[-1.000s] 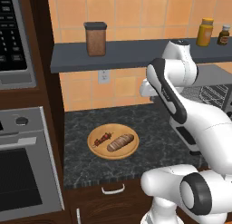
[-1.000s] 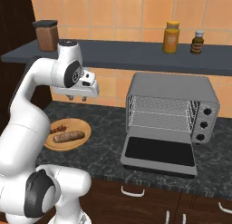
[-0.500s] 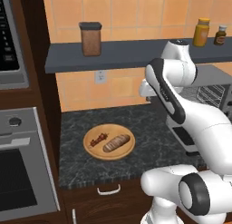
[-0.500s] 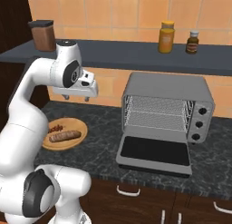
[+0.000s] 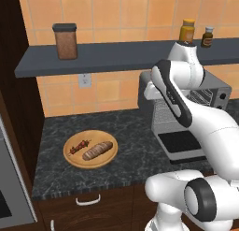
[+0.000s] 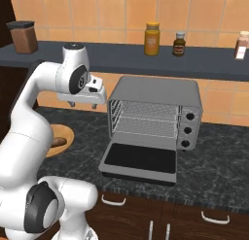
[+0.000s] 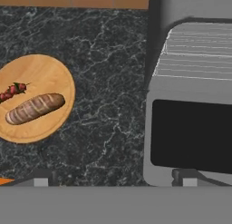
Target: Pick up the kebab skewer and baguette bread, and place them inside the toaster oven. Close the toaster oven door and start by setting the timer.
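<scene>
The kebab skewer (image 5: 78, 147) and the golden baguette bread (image 5: 97, 150) lie side by side on a round wooden plate (image 5: 74, 160) on the dark counter. From the hand view, the skewer (image 7: 13, 90) lies above the baguette (image 7: 35, 108) on the plate (image 7: 45, 73). The grey toaster oven (image 6: 155, 95) stands to the right, its wire rack (image 6: 143, 122) bare. The toaster oven door (image 6: 141, 159) is folded down flat. My gripper (image 6: 82, 104) hangs open and empty high above the counter, between plate and oven. Its fingertips (image 7: 41, 177) stand wide apart.
A dark shelf (image 5: 107, 57) runs along the tiled wall above, holding a brown jar (image 5: 66, 40) and bottles (image 6: 152, 38). A wall outlet (image 5: 84, 80) sits under it. Dark wood cabinetry (image 5: 18, 108) borders the counter on the left. Drawer handles (image 5: 87, 200) line the front.
The whole scene has slid left in both base views, so the base has driven right. The arm keeps its pose and the food has not moved on the plate.
</scene>
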Tool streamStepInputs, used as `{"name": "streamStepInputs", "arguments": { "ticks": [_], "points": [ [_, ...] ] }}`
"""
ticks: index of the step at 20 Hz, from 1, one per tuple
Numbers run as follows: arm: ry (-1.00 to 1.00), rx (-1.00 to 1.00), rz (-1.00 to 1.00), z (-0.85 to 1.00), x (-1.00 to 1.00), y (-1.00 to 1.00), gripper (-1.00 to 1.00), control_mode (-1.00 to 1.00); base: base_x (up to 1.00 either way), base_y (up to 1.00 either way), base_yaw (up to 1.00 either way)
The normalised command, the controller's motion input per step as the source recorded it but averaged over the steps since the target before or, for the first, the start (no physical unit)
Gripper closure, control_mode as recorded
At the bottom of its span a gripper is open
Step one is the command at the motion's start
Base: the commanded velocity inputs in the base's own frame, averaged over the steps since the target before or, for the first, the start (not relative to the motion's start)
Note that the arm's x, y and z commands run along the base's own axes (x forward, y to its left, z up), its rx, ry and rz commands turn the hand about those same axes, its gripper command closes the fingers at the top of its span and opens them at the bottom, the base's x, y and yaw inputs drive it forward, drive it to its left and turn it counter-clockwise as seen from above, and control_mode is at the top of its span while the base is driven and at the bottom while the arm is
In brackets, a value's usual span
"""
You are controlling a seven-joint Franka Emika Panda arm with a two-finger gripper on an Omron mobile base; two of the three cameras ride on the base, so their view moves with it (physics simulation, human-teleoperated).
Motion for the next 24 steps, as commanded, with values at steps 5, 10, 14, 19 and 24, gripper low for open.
{"name": "streamStepInputs", "arguments": {
  "ticks": [5,10,14,19,24],
  "points": [
    [0.0,0.0,0.0,0.0,0.0,0.0,-1.0,1.0,0.02,-0.03,0.0],
    [0.0,0.0,0.0,0.0,0.0,0.0,-1.0,1.0,0.0,0.0,0.0],
    [0.0,0.0,0.0,0.0,0.0,0.0,-1.0,-1.0,0.0,0.0,0.0],
    [0.0,0.0,0.0,0.0,0.0,0.0,-1.0,-1.0,0.0,0.0,0.0],
    [-0.16,0.03,0.01,-0.36,-0.38,-0.4,-1.0,-1.0,0.0,0.0,0.0]
  ]
}}
